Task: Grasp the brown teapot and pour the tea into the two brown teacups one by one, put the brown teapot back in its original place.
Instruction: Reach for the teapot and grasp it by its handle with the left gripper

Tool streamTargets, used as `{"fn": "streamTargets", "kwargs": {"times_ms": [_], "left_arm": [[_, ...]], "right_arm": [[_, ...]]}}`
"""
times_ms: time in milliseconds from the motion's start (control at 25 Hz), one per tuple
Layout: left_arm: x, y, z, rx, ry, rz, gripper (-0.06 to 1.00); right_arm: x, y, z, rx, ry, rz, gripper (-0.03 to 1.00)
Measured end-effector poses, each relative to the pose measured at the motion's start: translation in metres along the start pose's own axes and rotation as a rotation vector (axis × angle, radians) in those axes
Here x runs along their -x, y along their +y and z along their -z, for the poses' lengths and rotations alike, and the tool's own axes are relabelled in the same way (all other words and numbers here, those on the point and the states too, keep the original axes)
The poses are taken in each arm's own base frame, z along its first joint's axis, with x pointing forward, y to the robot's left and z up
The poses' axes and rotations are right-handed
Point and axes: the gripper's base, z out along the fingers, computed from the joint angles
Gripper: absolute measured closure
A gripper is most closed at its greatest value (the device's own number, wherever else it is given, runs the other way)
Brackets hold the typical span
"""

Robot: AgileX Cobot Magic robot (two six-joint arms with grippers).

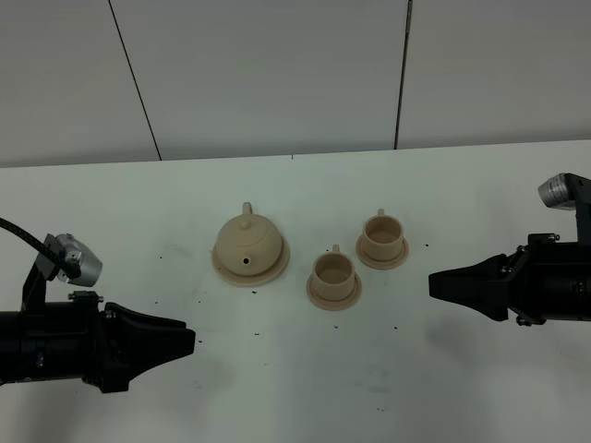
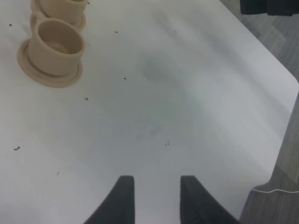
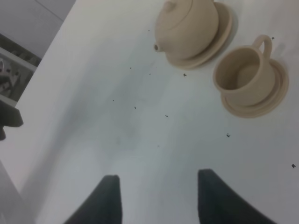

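The brown teapot sits upright with its lid on, resting on its wide saucer, the original place, left of the table's centre. To its right stand the two brown teacups, one nearer and one farther back, each on a small saucer. My left gripper hovers open at the front left, well short of the teapot. At the right, my right gripper is open beside the cups, touching nothing. The left wrist view shows both cups beyond its empty gripper. The right wrist view shows the teapot, one cup and its empty gripper.
The white table carries small dark specks around the tea set. Its far edge meets a grey panelled wall. In the left wrist view the table's rounded corner shows, with grey floor past it.
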Motion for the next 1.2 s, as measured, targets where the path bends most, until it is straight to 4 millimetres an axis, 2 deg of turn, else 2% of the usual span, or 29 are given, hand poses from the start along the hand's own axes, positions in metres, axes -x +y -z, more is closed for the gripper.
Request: {"fn": "streamTargets", "kwargs": {"times_ms": [1000,1200], "left_arm": [[0.004,0.000,0.000,0.001,-0.045,0.061,0.64],[0.008,0.001,0.000,0.003,-0.087,0.092,0.64]], "right_arm": [[0.000,0.005,0.000,0.060,0.003,0.000,0.60],[0.016,0.007,0.001,0.062,-0.027,-0.020,0.60]]}}
